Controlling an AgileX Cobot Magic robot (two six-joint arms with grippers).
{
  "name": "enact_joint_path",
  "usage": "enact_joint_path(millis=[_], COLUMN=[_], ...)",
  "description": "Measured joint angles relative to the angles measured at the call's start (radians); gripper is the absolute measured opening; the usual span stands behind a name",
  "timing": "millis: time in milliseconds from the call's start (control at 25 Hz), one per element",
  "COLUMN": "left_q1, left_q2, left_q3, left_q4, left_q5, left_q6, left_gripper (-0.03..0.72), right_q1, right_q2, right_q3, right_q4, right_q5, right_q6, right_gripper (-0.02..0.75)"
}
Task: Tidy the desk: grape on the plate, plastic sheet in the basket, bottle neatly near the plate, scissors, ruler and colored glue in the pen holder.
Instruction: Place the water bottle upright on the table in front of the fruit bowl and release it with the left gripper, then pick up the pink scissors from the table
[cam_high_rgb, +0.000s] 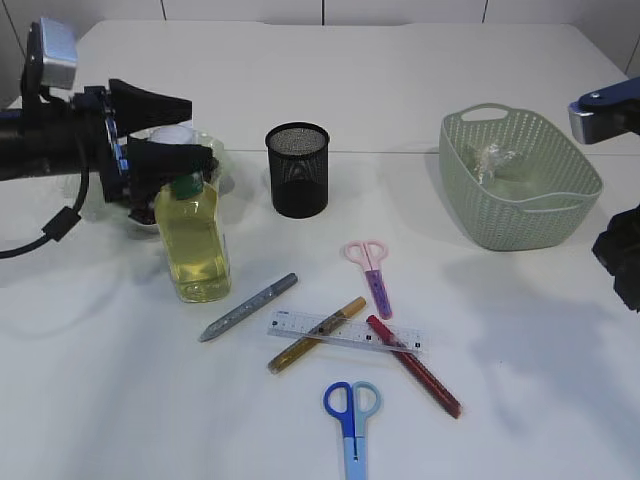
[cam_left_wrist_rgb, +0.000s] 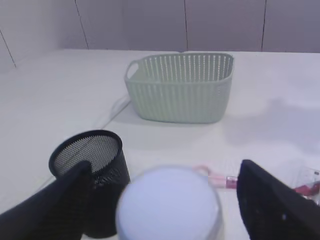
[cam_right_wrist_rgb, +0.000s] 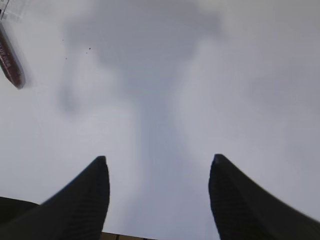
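A bottle of yellow liquid stands upright at the left. My left gripper is open, with its fingers on either side of the bottle's white cap and gaps on both sides. A plate shows partly behind it, and the grape is hidden. The black mesh pen holder stands in the middle. The green basket holds a plastic sheet. Pink scissors, blue scissors, a clear ruler and silver, gold and red glue pens lie in front. My right gripper is open and empty over bare table.
The right arm sits at the table's right edge, in front of the basket. The left wrist view shows the pen holder just left of the cap and the basket farther off. The red glue pen's tip shows at the right wrist view's left edge.
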Motion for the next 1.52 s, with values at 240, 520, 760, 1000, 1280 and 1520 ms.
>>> enact_joint_path(millis=[240,520,760,1000,1280,1520], left_q1=[0.000,-0.017,-0.071,-0.122,-0.172,-0.180], left_q2=[-0.108,-0.272,-0.420,-0.539,-0.638,-0.652], left_q3=[0.000,0.000,0.002,0.002,0.002,0.015], left_q4=[0.004,0.172,0.557,0.864,1.340,1.608], left_q5=[-0.030,-0.255,-0.403,-0.449,-0.303,-0.091], left_q6=[-0.154,-0.412,-0.794,-1.240,-1.697,-2.015], left_gripper=[0.643,0.585,0.563,0.527,0.524,0.505], right_q1=[0.000,0.000,0.000,0.000,0.000,0.000], right_q2=[0.000,0.000,0.000,0.000,0.000,0.000], right_q3=[0.000,0.000,0.000,0.000,0.000,0.000], right_q4=[0.000,0.000,0.025,0.066,0.112,0.172], right_q5=[0.000,0.000,0.000,0.000,0.000,-0.041], right_q6=[-0.002,-0.021,-0.021,-0.023,-0.026,-0.038], right_gripper=[0.489,0.489,0.489,0.489,0.490,0.489])
